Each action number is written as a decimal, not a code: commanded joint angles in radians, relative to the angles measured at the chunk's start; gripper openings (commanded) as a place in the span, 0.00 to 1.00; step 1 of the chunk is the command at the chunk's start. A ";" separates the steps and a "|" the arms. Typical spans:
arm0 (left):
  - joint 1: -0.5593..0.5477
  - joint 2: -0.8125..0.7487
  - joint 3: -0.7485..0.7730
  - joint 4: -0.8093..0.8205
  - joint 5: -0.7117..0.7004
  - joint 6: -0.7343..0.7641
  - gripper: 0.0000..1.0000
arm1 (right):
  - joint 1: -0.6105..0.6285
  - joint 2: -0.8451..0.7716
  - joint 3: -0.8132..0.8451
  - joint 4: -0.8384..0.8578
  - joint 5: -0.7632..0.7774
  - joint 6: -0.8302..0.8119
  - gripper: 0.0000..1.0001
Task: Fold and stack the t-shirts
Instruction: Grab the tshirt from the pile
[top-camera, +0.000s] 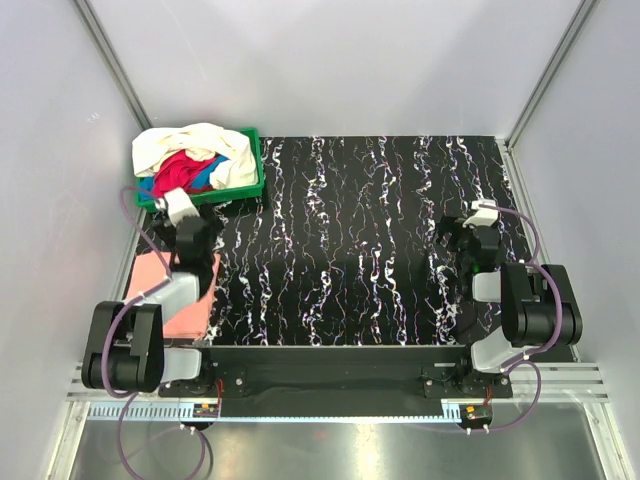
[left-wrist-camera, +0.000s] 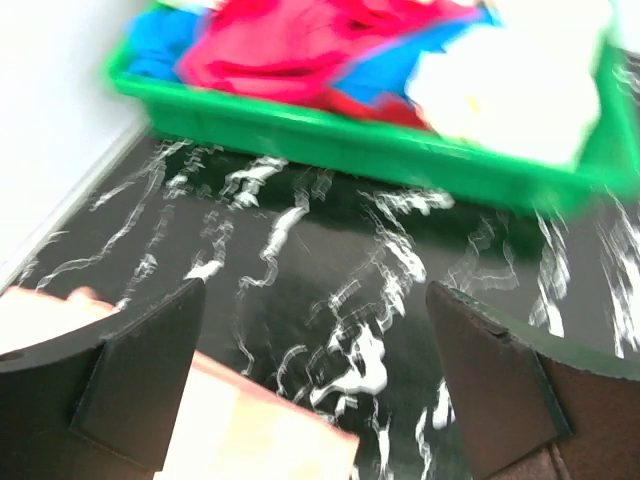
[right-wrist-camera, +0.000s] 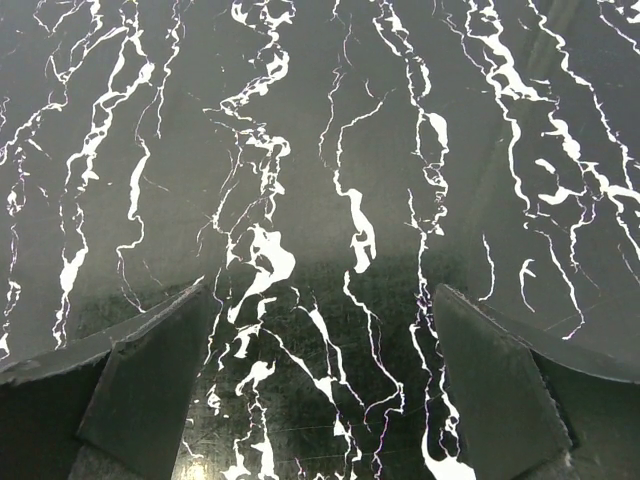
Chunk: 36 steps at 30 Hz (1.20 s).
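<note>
Left tool (left-wrist-camera: 315, 295): I saw it spread wide, empty.
Right tool (right-wrist-camera: 320, 295): likewise spread, empty.
Shirts (top-camera: 195, 160): lay heaped in crate (top-camera: 236, 190), eleven o'clock.
Pink shirt (top-camera: 188, 312): lay at eight o'clock.

The tabletop (top-camera: 350, 250) is a smooth black sheet veined white like marble, with a faint gloss. At ten o'clock the green crate (top-camera: 258, 165) is smooth, shiny plastic. It holds crumpled matt cloth: a cream t-shirt (top-camera: 200, 145), a magenta-red t-shirt (top-camera: 185, 172) and a blue t-shirt (top-camera: 148, 185). At eight o'clock the salmon-pink t-shirt (top-camera: 185, 315) is flat matt cloth. My left gripper (left-wrist-camera: 315, 290) and right gripper (right-wrist-camera: 322, 290) look dark and matt.
</note>
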 joint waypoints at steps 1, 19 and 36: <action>0.026 -0.006 0.250 -0.486 -0.323 -0.272 0.99 | -0.003 -0.025 0.036 0.020 0.027 -0.025 1.00; 0.331 0.221 0.883 -1.018 0.325 -0.429 0.98 | 0.038 -0.306 0.542 -0.974 -0.412 0.294 1.00; 0.391 0.781 1.393 -0.806 0.775 -0.632 0.71 | 0.038 -0.295 0.603 -1.079 -0.479 0.210 0.86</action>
